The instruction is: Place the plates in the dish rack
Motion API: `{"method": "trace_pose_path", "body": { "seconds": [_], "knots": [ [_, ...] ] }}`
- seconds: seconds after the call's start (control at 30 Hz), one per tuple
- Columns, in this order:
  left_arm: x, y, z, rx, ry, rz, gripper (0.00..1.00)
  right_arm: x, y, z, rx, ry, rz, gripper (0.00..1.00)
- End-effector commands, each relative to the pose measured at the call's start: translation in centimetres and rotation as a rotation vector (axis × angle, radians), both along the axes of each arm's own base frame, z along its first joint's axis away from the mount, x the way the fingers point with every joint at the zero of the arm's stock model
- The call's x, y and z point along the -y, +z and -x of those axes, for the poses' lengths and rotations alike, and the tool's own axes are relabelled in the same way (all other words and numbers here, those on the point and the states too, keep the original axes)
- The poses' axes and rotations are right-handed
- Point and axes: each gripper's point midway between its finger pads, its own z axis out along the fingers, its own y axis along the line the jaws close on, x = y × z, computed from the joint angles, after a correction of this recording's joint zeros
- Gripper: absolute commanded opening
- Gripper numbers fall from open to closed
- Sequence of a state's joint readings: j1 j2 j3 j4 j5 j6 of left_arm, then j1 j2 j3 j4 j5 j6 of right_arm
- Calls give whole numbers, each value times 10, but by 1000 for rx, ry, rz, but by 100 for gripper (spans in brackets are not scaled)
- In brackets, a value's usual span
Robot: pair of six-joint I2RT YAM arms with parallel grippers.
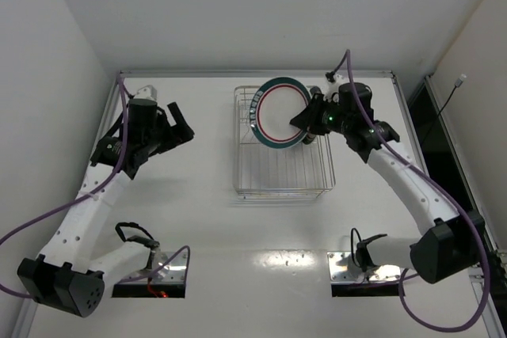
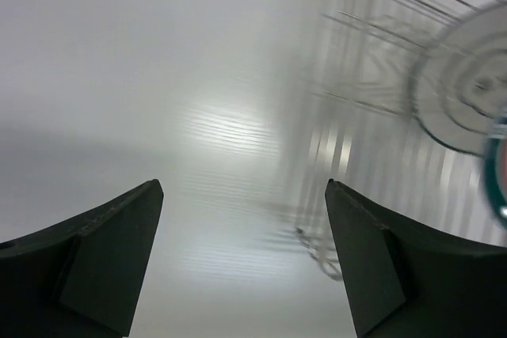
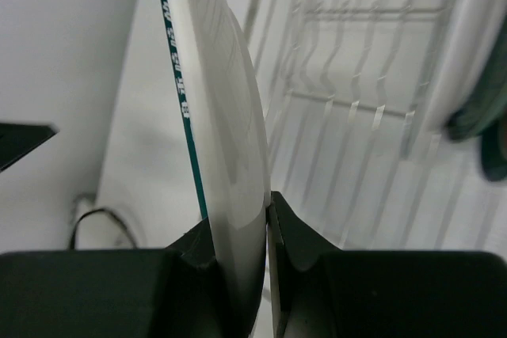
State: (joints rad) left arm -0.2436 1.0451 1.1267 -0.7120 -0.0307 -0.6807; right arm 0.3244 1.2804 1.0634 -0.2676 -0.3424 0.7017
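Note:
The dish rack is a silver wire basket at the table's middle. My right gripper is shut on the right edge of a white plate with a green rim and red ring, held tilted over the rack's far end. In the right wrist view the fingers clamp the plate's rim above the rack's wires. Another plate stands blurred at the right. My left gripper is open and empty, left of the rack. Its view shows the rack and a plate, both blurred.
The table's raised edge runs along the far side, close behind the rack. White walls stand left and right. Two metal base plates with cables sit at the near edge.

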Motion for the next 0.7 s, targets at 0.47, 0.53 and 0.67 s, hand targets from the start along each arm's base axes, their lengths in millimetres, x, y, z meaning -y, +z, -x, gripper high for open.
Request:
{"method": "trace_pose_path", "body": {
  "seconds": [0.47, 0.53, 0.67],
  "knots": [
    [-105, -21, 40, 22, 415, -350, 83, 83, -16, -59, 41, -608, 809, 0],
    [-102, -22, 42, 29, 408, -347, 84, 75, -20, -66, 45, -606, 818, 0],
    [-101, -21, 41, 30, 413, -339, 84, 64, -34, -78, 32, -591, 848, 0]
  ]
}}
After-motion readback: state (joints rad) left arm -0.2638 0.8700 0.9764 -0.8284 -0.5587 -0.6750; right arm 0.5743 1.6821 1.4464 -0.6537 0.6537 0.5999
